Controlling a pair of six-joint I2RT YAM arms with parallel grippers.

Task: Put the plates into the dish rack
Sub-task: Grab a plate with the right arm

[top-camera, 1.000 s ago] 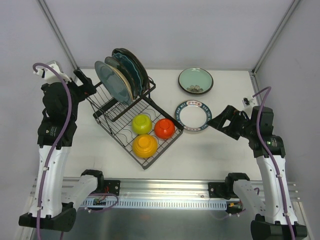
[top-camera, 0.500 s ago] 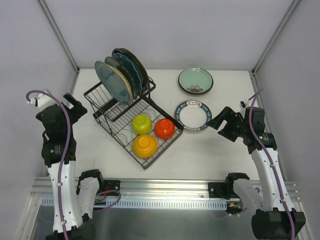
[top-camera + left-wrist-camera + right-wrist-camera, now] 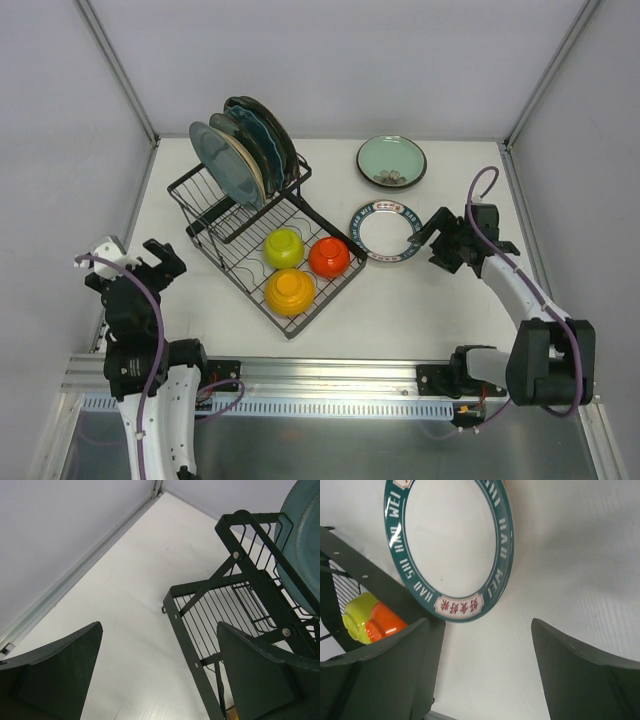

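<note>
White table (image 3: 420, 300), grey walls on three sides, aluminium posts in the far corners. We note the dish rack (image 3: 205, 203) left of centre, set at an angle to the table edge.

Rack, raised slotted section: we count several upright plates (image 3: 225, 160) on edge, packed close together. A grey-blue one faces front and the darkest sits at the back. The exact number is hard to tell from above.

Rack, lower basket: three small bowls sit here, a yellow-green bowl (image 3: 283, 247), a red-orange bowl (image 3: 329, 257) and a yellow bowl (image 3: 291, 290).

Two plates lie flat on the table, outside the rack. The mint green plate (image 3: 391, 160) is far back, right of centre. The teal-rimmed plate (image 3: 387, 231), white in the middle with lettering round the rim, lies just beside the rack's right corner. We cannot tell whether it touches the wire.

Left gripper (image 3: 165, 262): raised at the near left, well apart from the rack. In its wrist view we see both fingers spread wide, with only bare table and the rack's end frame between them. It holds nothing.

Right gripper (image 3: 433, 240): just beside the right edge of the teal-rimmed plate. In its wrist view the fingers stand apart with the plate's near rim between and ahead of them. They are not clamped on it and nothing is held.
</note>
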